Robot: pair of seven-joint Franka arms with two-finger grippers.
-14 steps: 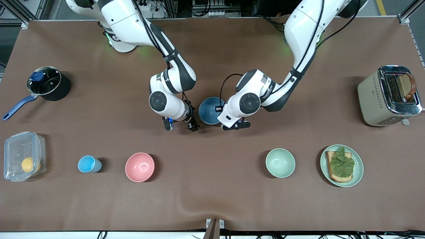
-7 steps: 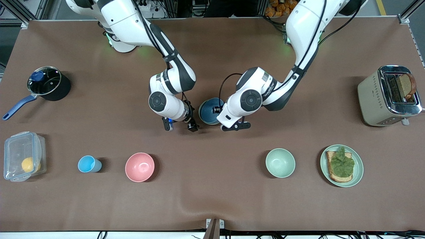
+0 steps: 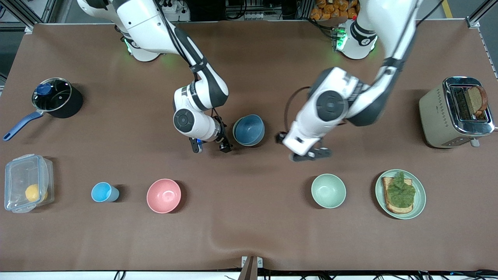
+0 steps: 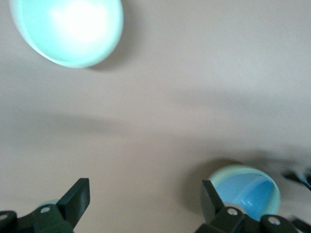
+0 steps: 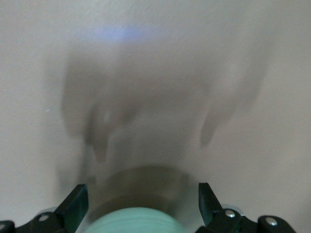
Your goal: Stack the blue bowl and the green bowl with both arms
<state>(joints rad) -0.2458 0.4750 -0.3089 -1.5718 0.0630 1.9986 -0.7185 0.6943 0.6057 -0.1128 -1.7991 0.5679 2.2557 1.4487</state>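
Blue bowl [image 3: 249, 130] nested in green bowl [image 3: 236, 137], just beside released right end effector [image 3: 210, 147]; left end effector [image 3: 301, 149] released, over bare table [image 3: 253, 217].

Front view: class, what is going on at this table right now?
The blue bowl sits nested inside the green bowl near the middle of the table, so the stack looks done. The right gripper hangs open close beside the stack, toward the right arm's end. The left gripper is open over bare table, between the stack and a paler green bowl. Neither gripper holds anything.
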